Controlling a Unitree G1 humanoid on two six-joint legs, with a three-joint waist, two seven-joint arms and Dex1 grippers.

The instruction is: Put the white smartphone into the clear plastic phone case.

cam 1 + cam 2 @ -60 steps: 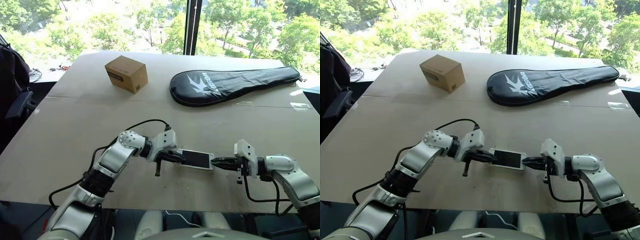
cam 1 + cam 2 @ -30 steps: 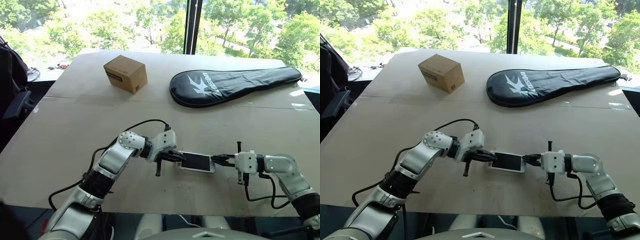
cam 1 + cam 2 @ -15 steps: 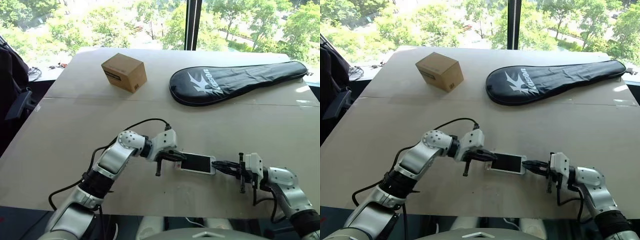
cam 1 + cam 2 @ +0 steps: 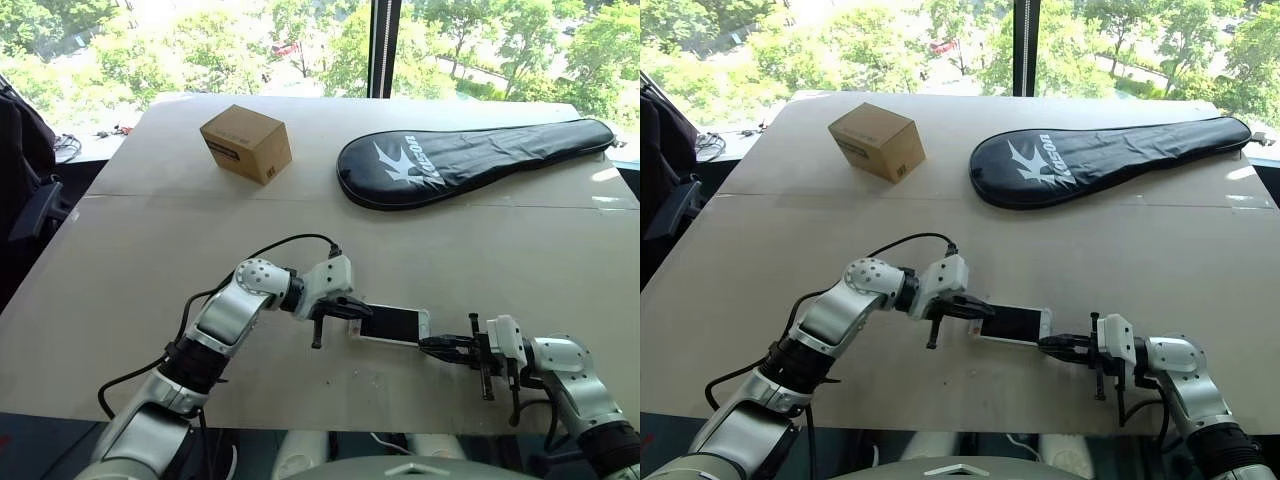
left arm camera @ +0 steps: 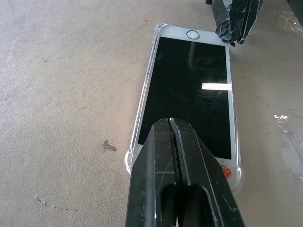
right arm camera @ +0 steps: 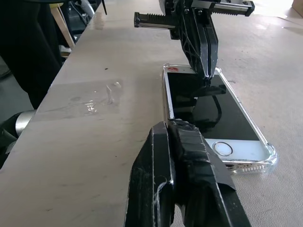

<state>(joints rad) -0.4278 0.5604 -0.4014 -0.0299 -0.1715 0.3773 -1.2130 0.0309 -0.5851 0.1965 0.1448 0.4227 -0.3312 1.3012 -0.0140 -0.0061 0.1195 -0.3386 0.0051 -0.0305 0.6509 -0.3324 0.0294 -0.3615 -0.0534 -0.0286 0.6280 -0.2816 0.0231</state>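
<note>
Both clenched on nothing, the left pincer (image 4: 352, 309) presses its tip on one end of the white smartphone (image 5: 189, 90), the right pincer (image 4: 1050, 345) sits at the home-button end, and the phone lies seated in the clear plastic phone case (image 5: 142, 101) on the bench (image 4: 150, 250).

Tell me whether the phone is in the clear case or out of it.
In. The white smartphone lies face up inside the clear plastic phone case, whose transparent rim runs around its edges and corners.
</note>
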